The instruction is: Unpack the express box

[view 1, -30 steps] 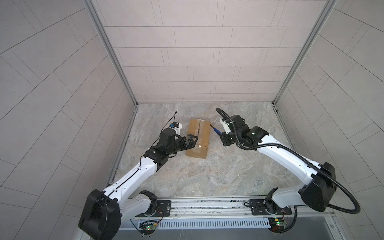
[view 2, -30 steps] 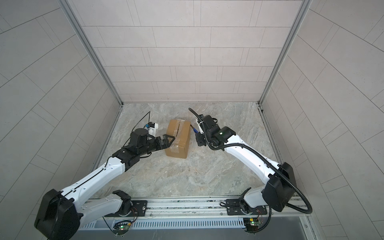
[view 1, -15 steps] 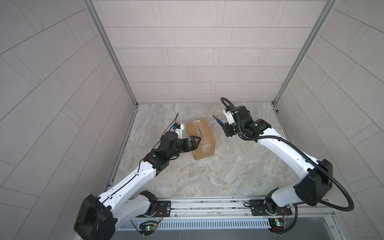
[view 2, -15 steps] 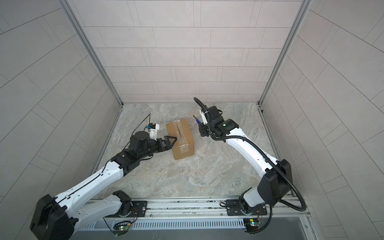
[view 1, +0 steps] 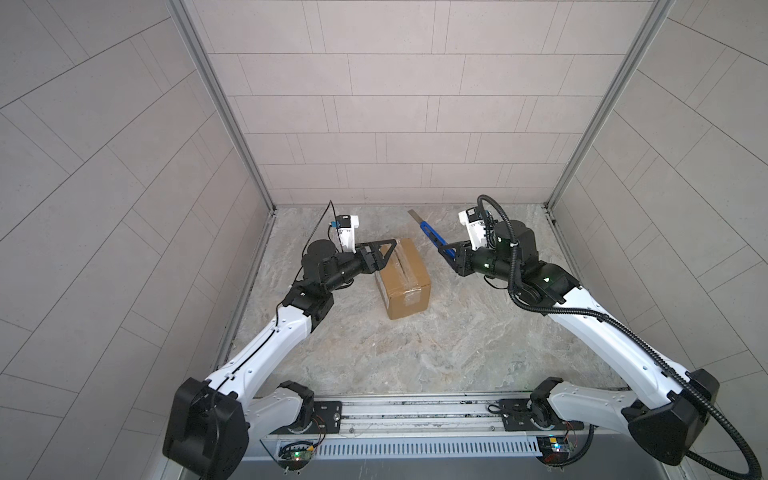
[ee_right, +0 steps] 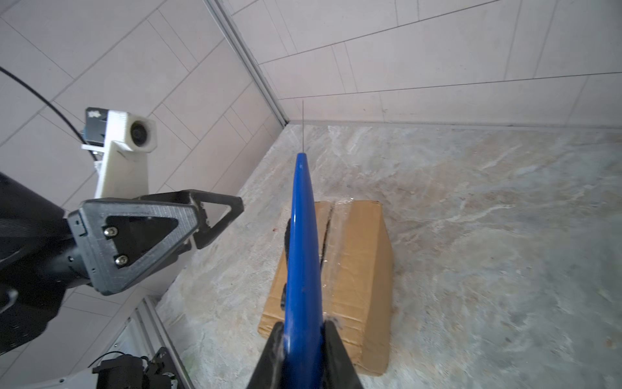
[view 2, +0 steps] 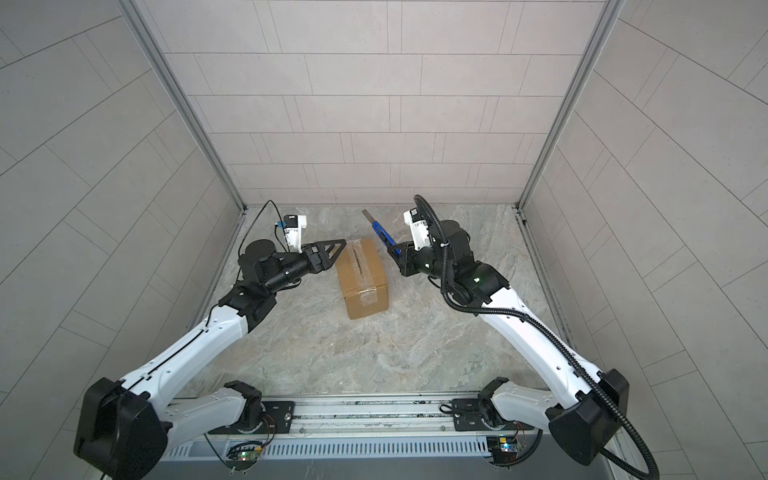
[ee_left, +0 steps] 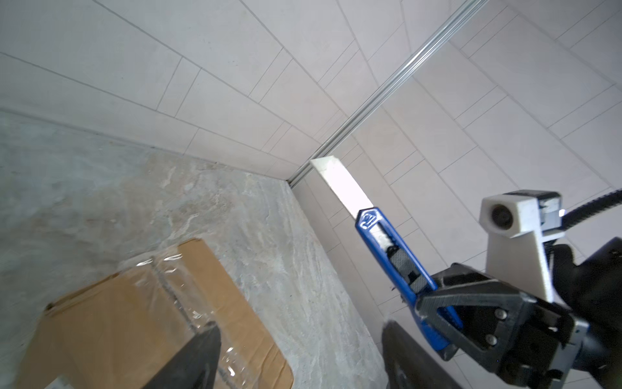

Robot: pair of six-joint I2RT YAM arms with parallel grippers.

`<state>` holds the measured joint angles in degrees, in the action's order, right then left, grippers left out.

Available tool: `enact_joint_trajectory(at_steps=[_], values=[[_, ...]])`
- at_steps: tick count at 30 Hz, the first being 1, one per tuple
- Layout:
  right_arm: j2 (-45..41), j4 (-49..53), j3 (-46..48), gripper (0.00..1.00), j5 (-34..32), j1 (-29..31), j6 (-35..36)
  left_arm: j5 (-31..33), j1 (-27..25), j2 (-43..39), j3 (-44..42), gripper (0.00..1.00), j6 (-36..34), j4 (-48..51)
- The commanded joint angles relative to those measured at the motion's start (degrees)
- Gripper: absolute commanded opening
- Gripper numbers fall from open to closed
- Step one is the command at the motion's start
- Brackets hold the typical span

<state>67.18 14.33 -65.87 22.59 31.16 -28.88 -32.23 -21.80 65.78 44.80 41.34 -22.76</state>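
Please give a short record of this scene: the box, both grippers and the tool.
box: express box on the table, flaps down, dark slit along the taped seam
left gripper: open, by the box's far left corner
right gripper: shut on the blue knife, right of the box
blade: extended, not touching the box

The express box, centre of frame, is plain brown cardboard, matt and slightly fibrous, its seam covered by glossy, wrinkled clear tape. The utility knife, right of centre: smooth glossy blue plastic body, bare bright metal blade. On the left gripper the fingers are matt black grainy plastic; tabletop veined stone-look, low sheen; wall panels matt.
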Motion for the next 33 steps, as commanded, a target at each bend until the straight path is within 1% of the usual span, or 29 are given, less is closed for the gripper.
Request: enact_joint_trajectory(at_steps=[1, 10, 20, 25, 33], values=[[-0.4, -10.1, 1.3, 0.0, 3.2, 1.3, -4.8, -5.3, 0.2, 0.6, 2.6, 0.75, 3.5, -12.2], [0.6, -17.0, 2.7, 0.0, 4.9, 3.5, -8.4, -7.0, 0.2, 4.5, 4.2, 0.65, 9.6, -22.0], [1.7, -20.9, 2.8, 0.0, 6.5, 5.0, -10.1, -8.4, 0.0, 7.1, 6.0, 0.58, 11.0, -23.5], [3.0, -22.7, 3.1, 0.0, 8.2, 5.7, -11.4, -9.1, -0.1, 7.9, 7.0, 0.48, 11.8, -24.9], [3.4, -24.1, 3.4, 0.0, 8.8, 5.8, -12.6, -10.6, 0.0, 9.3, 8.4, 0.43, 13.4, -27.7]])
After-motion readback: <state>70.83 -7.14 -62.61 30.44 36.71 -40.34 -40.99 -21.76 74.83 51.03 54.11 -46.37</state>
